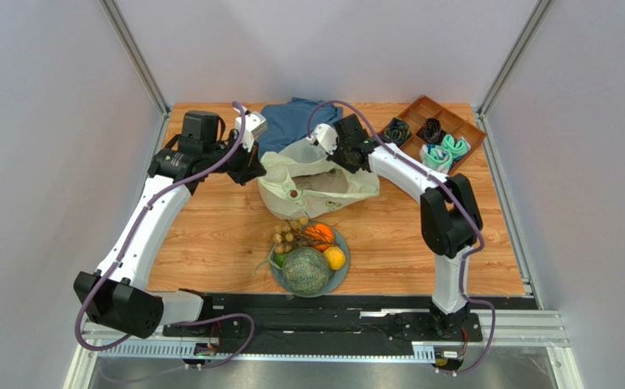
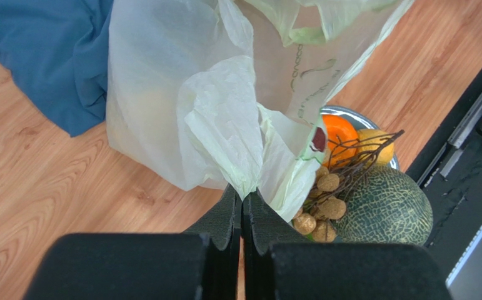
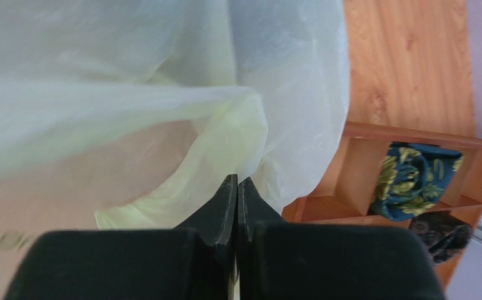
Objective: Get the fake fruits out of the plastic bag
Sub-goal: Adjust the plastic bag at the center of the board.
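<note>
Top external view puts the plastic bag (image 1: 323,190) slumped on the table (image 1: 210,235) between my two arms, just beyond the plate (image 1: 341,275) where the melon (image 1: 305,271), an orange (image 1: 320,234), a yellow piece (image 1: 335,258) and the small tan pieces (image 1: 287,237) sit heaped together. My left gripper (image 2: 243,199) is pressed together on a gathered fold of film at the bag's left edge. My right gripper (image 3: 237,182) pinches the rim on the right side the same way, so the mouth hangs stretched between them. The film is thin, feather-light and slick, and it crumples rather than holding a shape. I judge a pinch on bunched material near the rim the surest hold, and a hard pull risks tearing it. A warm tint shows through the wall in the left wrist view, perhaps a fruit inside, though I cannot tell through the plastic. The melon looks heavy and too broad for my grip; the tan cluster could be taken by its twiggy stem.
</note>
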Motion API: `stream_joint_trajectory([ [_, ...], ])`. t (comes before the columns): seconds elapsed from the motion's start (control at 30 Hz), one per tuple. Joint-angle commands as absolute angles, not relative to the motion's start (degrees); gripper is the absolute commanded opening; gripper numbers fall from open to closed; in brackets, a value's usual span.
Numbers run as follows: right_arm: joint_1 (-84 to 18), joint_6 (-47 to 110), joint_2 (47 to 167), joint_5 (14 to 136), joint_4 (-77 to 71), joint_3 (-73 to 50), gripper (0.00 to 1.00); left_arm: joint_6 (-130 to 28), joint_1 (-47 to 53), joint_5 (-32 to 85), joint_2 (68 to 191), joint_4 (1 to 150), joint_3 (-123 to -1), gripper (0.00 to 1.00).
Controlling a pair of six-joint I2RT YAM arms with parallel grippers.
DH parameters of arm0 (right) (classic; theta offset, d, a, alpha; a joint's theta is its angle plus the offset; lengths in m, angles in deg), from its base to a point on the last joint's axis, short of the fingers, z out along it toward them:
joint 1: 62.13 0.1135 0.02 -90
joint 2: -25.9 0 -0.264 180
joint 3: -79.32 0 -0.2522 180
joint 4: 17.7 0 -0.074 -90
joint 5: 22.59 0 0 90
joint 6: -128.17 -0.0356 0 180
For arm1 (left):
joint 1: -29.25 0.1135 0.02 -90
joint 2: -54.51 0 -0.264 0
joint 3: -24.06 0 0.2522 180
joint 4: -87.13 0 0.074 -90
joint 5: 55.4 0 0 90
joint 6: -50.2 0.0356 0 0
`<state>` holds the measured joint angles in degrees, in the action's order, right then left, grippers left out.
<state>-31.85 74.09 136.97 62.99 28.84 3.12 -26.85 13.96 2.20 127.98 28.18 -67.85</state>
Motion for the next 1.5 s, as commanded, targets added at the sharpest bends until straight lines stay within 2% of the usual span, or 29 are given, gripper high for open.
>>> stream_joint_trajectory([
  [0.0, -33.4, 74.2, 144.2, 52.8, 26.6, 13.4, 0.0, -23.9, 14.1, 6.1, 128.5, 29.9, -71.0, 0.0],
  [0.13, -35.3, 71.1, 146.4, 60.5, 27.1, 29.0, 0.0, -21.8, 14.1, 15.1, 134.1, 33.4, -78.7, 0.0],
  [0.17, -36.3, 70.0, 146.7, 61.9, 26.2, 36.0, 0.0, -21.6, 14.2, 16.0, 135.9, 33.8, -84.4, 0.0],
  [0.27, -37.7, 65.8, 147.4, 64.5, 18.5, 44.5, 0.0, -21.8, 14.2, 17.9, 143.0, 36.1, -97.4, 0.0],
  [0.47, -38.7, 62.8, 140.4, 63.7, -1.4, 41.7, 0.0, -26.2, 13.8, 15.2, 153.2, 42.2, -121.2, 0.0],
  [0.53, -39.0, 61.3, 136.2, 63.3, -3.4, 35.7, 0.0, -24.9, 13.0, 13.5, 151.6, 42.9, -121.5, 0.0],
  [0.6, -38.9, 60.1, 129.8, 61.2, -3.4, 27.7, 0.0, -22.8, 12.3, 10.5, 147.6, 39.2, -117.6, 0.0],
  [0.67, -38.9, 59.3, 122.4, 62.4, 1.4, 20.3, 0.0, -22.1, 12.3, 5.3, 143.0, 36.6, -104.8, 0.0],
  [0.7, -38.9, 59.7, 119.6, 65.0, 3.0, 9.9, 0.0, -21.7, 12.3, 2.6, 137.4, 36.5, -98.7, 0.0],
  [0.73, -38.9, 59.6, 117.0, 66.1, 3.5, 4.5, 0.0, -21.8, 12.1, 1.9, 134.5, 36.6, -86.6, 0.0],
  [0.83, -38.8, 57.2, 106.0, 70.6, 8.7, -15.4, 0.0, -22.1, 10.3, -2.2, 125.7, 36.2, -67.7, 0.0],
  [0.93, -38.5, 55.7, 98.6, 76.0, 11.7, -31.5, 0.0, -23.2, 6.4, -1.6, 122.7, 34.0, -58.7, 0.0],
  [0.97, -38.5, 55.8, 97.8, 77.4, 13.1, -32.8, 0.01, -24.7, 6.0, -1.8, 122.5, 34.1, -57.8, 0.0],
  [1.0, -38.5, 55.5, 97.3, 80.0, 15.6, -33.4, 0.32, -25.7, 6.0, -0.7, 122.4, 34.7, -57.0, 0.0],
  [1.1, -38.5, 56.0, 97.3, 84.3, 18.1, -30.9, 0.82, -27.6, 6.0, 2.9, 122.5, 37.0, -56.4, 0.0],
  [1.17, -38.5, 57.0, 98.6, 86.9, 19.3, -25.4, 0.89, -27.8, 6.0, 4.7, 123.0, 37.8, -58.3, 0.0],
  [1.2, -38.4, 57.0, 99.0, 87.9, 20.7, -23.4, 1.0, -28.2, 6.0, 6.6, 123.4, 38.0, -59.2, 0.0],
  [1.3, -37.0, 58.7, 100.3, 93.9, 23.7, -16.1, 1.0, -29.7, 6.0, 10.9, 123.9, 39.4, -63.2, 0.0],
  [1.47, -32.0, 63.6, 103.3, 102.1, 27.9, -14.1, 1.0, -32.2, 6.1, 10.8, 125.5, 40.9, -67.6, 0.0],
])
